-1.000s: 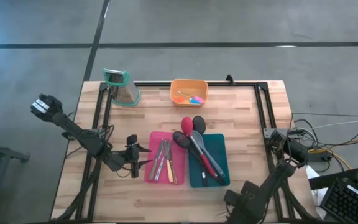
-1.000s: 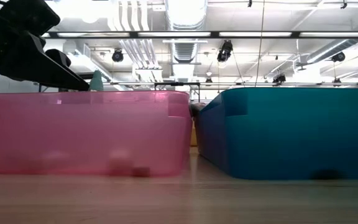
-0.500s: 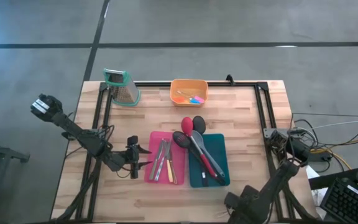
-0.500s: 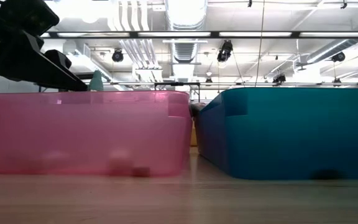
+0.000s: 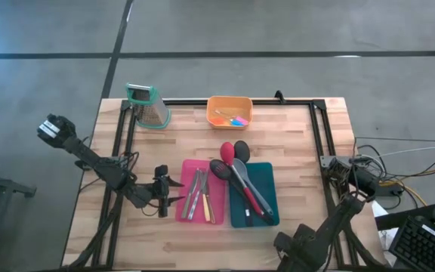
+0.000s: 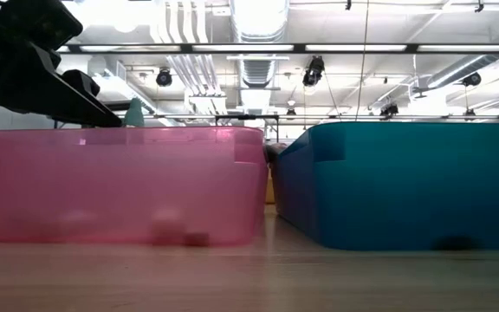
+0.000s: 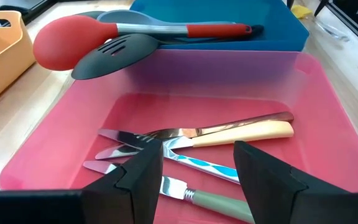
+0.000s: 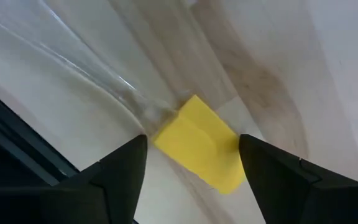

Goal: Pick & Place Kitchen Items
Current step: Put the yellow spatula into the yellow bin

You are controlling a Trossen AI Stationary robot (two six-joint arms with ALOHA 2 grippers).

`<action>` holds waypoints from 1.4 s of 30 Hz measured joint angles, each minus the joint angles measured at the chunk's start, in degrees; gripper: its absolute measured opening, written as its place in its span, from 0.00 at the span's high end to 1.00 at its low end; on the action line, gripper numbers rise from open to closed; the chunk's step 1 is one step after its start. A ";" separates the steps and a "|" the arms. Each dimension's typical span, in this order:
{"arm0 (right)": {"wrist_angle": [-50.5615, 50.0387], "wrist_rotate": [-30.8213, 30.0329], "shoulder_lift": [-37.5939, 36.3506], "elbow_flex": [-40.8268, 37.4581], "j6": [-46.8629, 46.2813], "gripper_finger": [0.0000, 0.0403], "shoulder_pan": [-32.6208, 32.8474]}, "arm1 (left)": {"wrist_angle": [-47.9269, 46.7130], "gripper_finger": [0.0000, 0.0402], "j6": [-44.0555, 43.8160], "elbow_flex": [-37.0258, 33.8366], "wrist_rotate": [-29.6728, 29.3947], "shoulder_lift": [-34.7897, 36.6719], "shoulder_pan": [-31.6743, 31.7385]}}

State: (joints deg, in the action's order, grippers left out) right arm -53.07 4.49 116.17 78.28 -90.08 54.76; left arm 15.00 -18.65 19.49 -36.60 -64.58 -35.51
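1. The left hand (image 5: pixel 168 190) hovers at the pink bin's outer side, aimed across it. Its two dark fingers (image 7: pixel 143 173) stand apart with nothing between them.
2. Directly ahead of this hand, on the floor of the shallow pink plastic bin (image 7: pixel 328 93), lie the slim table knives: one with a cream handle (image 7: pixel 241 132), one with a blue-patterned handle (image 7: pixel 207 167), and one with a pale green handle (image 7: pixel 219 204) nearest the fingers. Their blades cross and overlap.
3. Beyond the pink bin sits the teal plastic bin (image 5: pixel 266 177). It holds the long-handled red silicone spoon (image 7: pixel 73 36), the black slotted spatula (image 7: pixel 114 53) and a grey spoon (image 7: pixel 126 15), whose heads overhang the bin's rim.
4. Farther off, an orange plastic basket (image 5: pixel 229 111) holds small coloured pieces, and a metal box grater with a teal top (image 5: pixel 147 104) stands on the wooden table (image 5: pixel 300 136).
5. Handling judgement: the knives look light and stiff, but thin, flat and probably slick at the blade. The handle is the thicker, safer place to pinch, near its middle so the knife does not tip.
6. The crossed blades may drag a neighbour along, so the green-handled knife nearest the hand looks the easiest pick.
7. The right hand (image 8: pixel 191 155) is lowering at the table's near right corner, its fingers apart above a yellow tab (image 8: pixel 201 149), gripping nothing.
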 joint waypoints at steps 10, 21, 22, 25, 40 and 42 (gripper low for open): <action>5.32 -0.61 -0.63 -6.66 1.97 0.48 -0.04 | 0.00 0.50 0.00 0.00 0.00 -0.02 0.01; 3.51 -4.56 -0.68 -6.62 3.30 0.90 -0.28 | 0.00 0.50 0.02 0.00 0.00 -0.02 0.00; 3.52 -4.51 -0.82 -6.62 3.34 0.93 -0.33 | -0.01 0.50 0.01 0.00 0.00 -0.02 0.01; 3.29 -4.71 -1.93 -6.57 3.27 0.94 -0.24 | -0.02 0.50 0.00 0.00 0.00 -0.02 0.00; 1.03 -17.32 -9.52 0.24 2.84 0.94 1.71 | -0.02 0.50 -0.05 -0.02 -0.02 -0.02 0.01; 0.93 -19.39 -9.56 1.39 4.35 0.94 1.69 | -0.01 0.50 -0.11 0.00 -0.02 -0.02 0.00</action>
State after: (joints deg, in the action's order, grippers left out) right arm -52.13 -14.90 106.61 79.66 -85.73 56.45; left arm 14.99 -18.76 19.49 -36.62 -64.60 -35.51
